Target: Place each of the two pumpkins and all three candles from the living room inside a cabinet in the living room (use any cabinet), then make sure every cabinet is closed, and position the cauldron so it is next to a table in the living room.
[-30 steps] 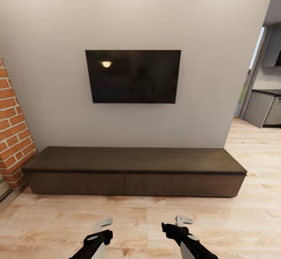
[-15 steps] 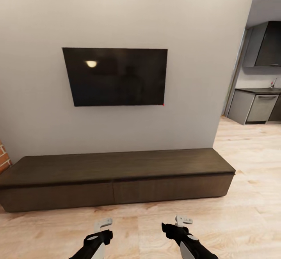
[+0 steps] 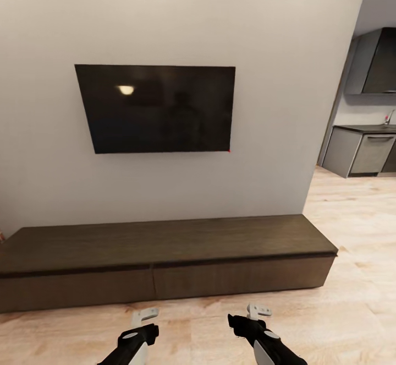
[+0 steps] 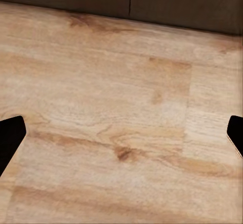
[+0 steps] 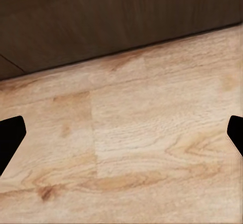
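Dark-brown cabinet (image 3: 165, 268) stood against the wall, both fronts shut. Left gripper (image 3: 144, 316) and right gripper (image 3: 258, 311) hung wide, empty. Advised: approach squarely, stopping near one front before pulling.

Bare wood floor (image 3: 352, 321) ahead of both claws, seemingly up to the shut cabinet (image 3: 159, 282).
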Motion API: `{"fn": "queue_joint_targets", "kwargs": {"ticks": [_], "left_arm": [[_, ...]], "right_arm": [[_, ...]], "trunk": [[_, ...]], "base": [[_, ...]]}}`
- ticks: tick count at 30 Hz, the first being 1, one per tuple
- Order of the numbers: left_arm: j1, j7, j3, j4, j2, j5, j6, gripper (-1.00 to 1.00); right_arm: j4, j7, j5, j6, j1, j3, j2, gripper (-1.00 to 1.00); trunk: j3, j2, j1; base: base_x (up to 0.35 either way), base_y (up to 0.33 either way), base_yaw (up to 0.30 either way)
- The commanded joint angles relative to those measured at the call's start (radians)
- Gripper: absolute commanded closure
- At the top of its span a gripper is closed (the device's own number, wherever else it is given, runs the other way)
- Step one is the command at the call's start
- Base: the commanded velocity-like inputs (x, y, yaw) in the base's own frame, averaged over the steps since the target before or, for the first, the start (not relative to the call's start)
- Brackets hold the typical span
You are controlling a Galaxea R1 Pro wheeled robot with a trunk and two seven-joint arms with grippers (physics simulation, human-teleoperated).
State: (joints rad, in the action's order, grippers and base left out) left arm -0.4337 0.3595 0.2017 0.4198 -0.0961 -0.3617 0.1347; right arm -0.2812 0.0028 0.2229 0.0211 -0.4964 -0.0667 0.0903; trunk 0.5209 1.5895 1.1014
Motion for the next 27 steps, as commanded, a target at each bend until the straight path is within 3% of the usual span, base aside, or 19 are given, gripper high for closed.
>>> {"fn": "queue_joint_targets", "kwargs": {"ticks": [1, 13, 27], "left_arm": [[0.000, 0.009, 0.008, 0.002, 0.001, -0.007, 0.005, -1.00], [-0.001, 0.009, 0.008, 0.002, 0.001, -0.006, 0.005, -1.00], [-0.002, -0.006, 0.006, 0.007, -0.003, -0.017, 0.006, -1.00]], "right_arm": [[0.000, 0.000, 0.010, 0.002, -0.001, -0.007, -0.001, -1.00], [0.001, -0.001, 0.006, 0.003, -0.001, -0.008, 0.001, -1.00], [0.001, -0.001, 0.007, 0.005, -0.001, -0.008, 0.004, -1.00]], "trunk": [[0.001, 0.000, 0.000], [0.001, 0.000, 0.000], [0.001, 0.000, 0.000]], "base": [[0.220, -0.065, 0.000], [0.208, -0.146, 0.000], [0.015, -0.017, 0.000]]}}
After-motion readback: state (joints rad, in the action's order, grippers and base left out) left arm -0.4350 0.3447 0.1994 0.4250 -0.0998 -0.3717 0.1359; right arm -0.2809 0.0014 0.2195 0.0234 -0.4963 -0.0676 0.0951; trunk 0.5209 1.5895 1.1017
